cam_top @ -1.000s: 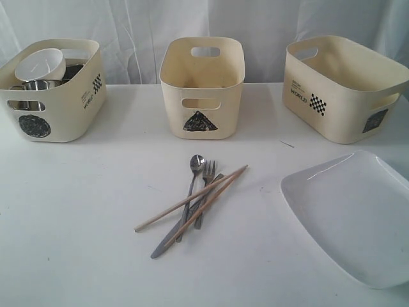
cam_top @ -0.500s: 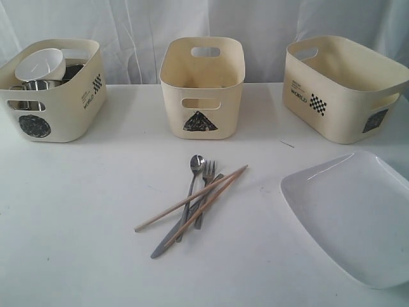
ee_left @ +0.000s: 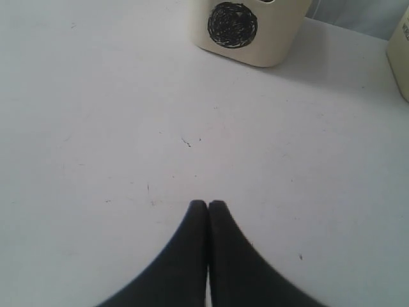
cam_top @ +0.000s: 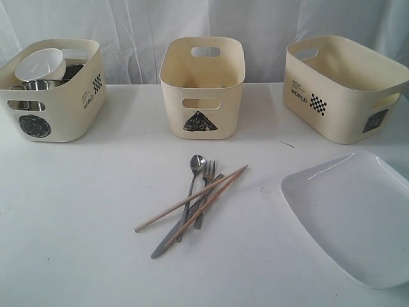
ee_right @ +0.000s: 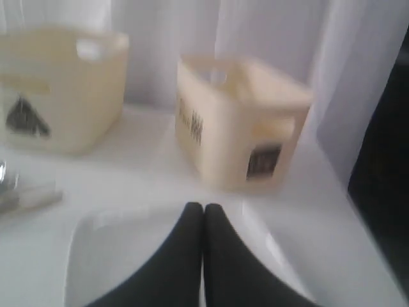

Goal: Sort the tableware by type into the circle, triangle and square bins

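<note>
Nothing has shifted since a second ago. Left gripper [ee_left: 208, 206] and right gripper [ee_right: 203, 208] are clenched, empty. Circle bin [cam_top: 64, 112] holds a white bowl [cam_top: 39, 64] and a mug [cam_top: 35, 85]; it and the square bin [cam_top: 339, 118] read "WORLD". Spoon [cam_top: 197, 162], fork [cam_top: 208, 171], knife [cam_top: 165, 245] and chopsticks [cam_top: 160, 219] lie crossed before the triangle bin [cam_top: 202, 77]; the plate [cam_top: 358, 217] sits before the square bin.

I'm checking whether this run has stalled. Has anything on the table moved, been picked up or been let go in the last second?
Nothing visibly changed. The chopsticks, spoon, fork and knife lie in the same crossed pile. The plate and the circle bin, triangle bin and square bin have not shifted. The left end effector and right end effector are shut and empty.
</note>
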Motion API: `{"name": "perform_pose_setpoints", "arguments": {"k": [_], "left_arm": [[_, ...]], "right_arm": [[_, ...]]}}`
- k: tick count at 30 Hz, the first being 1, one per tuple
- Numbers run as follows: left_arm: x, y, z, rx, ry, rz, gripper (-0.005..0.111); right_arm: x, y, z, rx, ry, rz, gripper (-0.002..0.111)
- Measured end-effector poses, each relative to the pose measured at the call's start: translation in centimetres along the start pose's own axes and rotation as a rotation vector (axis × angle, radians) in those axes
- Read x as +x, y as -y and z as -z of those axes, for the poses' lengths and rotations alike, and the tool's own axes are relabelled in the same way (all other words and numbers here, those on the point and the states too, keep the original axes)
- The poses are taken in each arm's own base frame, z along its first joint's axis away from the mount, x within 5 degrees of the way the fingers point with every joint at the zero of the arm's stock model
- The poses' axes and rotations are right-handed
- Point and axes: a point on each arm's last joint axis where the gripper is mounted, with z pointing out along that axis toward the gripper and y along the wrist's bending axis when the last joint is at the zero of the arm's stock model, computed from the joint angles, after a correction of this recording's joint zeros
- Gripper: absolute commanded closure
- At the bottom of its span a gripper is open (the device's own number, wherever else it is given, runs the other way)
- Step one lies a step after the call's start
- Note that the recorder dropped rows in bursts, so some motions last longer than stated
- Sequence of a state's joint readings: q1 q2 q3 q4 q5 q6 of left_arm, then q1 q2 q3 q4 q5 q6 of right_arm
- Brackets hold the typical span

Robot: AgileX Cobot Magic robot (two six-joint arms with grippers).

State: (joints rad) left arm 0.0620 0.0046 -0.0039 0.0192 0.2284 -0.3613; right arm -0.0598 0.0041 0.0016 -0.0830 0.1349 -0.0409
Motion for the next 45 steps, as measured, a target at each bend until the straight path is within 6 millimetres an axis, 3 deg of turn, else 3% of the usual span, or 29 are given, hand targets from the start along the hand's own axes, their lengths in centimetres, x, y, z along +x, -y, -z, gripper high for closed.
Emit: {"name": "perform_pose_setpoints", "arguments": {"k": [2,3,4,5,7,8,9,11,13,15,16,18,20,23,29,33,36,39,42,45], "left_arm": [[0.0,0.0,0.0,0.0,0.0,0.0,0.107],[0.0,0.0,0.0,0.0,0.0,0.0,0.107],[0.0,0.0,0.0,0.0,0.0,0.0,0.107],[0.0,0.0,0.0,0.0,0.0,0.0,0.107],[0.0,0.0,0.0,0.0,0.0,0.0,0.107],[0.0,0.0,0.0,0.0,0.0,0.0,0.107],[0.0,0.0,0.0,0.0,0.0,0.0,0.107],[0.0,0.0,0.0,0.0,0.0,0.0,0.107],[0.0,0.0,0.0,0.0,0.0,0.0,0.107],[0.0,0.0,0.0,0.0,0.0,0.0,0.107],[0.0,0.0,0.0,0.0,0.0,0.0,0.107],[0.0,0.0,0.0,0.0,0.0,0.0,0.107],[0.0,0.0,0.0,0.0,0.0,0.0,0.107],[0.0,0.0,0.0,0.0,0.0,0.0,0.107],[0.0,0.0,0.0,0.0,0.0,0.0,0.107],[0.0,0.0,0.0,0.0,0.0,0.0,0.107],[0.0,0.0,0.0,0.0,0.0,0.0,0.107],[0.0,0.0,0.0,0.0,0.0,0.0,0.107],[0.0,0.0,0.0,0.0,0.0,0.0,0.107],[0.0,0.0,0.0,0.0,0.0,0.0,0.107]], "right_arm": [[-2.2,0.1,0.3,0.012,0.253,0.009,0.108],[-5.3,0.3,1.8,0.034,0.636,0.0,0.108],[-6.9,0.5,3.1,0.056,0.84,-0.005,0.108],[-9.6,1.1,5.9,0.13,1.155,-0.01,0.108],[-13.4,2.8,9.4,0.277,1.428,-0.094,0.108],[-14.8,3.4,10.2,0.312,1.476,-0.136,0.108],[-17.7,4.2,11.1,0.333,1.513,-0.193,0.108],[-22.2,4.3,9.4,0.225,1.38,-0.223,0.108],[-26.2,3.8,5.0,0.102,1.132,-0.174,0.108],[-27.4,3.3,-2.5,0.03,0.725,-0.131,0.108],[-26.0,3.0,-7.2,0.01,0.422,-0.135,0.108],[-20.8,2.4,-14.1,-0.011,-0.119,-0.138,0.108],[-16.8,1.8,-16.7,-0.026,-0.433,-0.156,0.108],[-12.6,1.0,-18.1,-0.052,-0.777,-0.204,0.108],[-7.0,-0.5,-18.8,-0.129,-1.219,-0.248,0.108],[-5.9,-2.8,-18.8,-0.414,-1.324,-0.312,0.108],[-6.8,-5.9,-18.5,-0.739,-1.302,-0.426,0.108],[-8.0,-9.5,-18.5,-1.015,-1.212,-0.393,0.108],[-8.9,-13.4,-18.7,-1.212,-1.131,-0.174,0.108],[-10.2,-16.9,-19.6,-1.334,-1.0,0.181,0.108]]}}
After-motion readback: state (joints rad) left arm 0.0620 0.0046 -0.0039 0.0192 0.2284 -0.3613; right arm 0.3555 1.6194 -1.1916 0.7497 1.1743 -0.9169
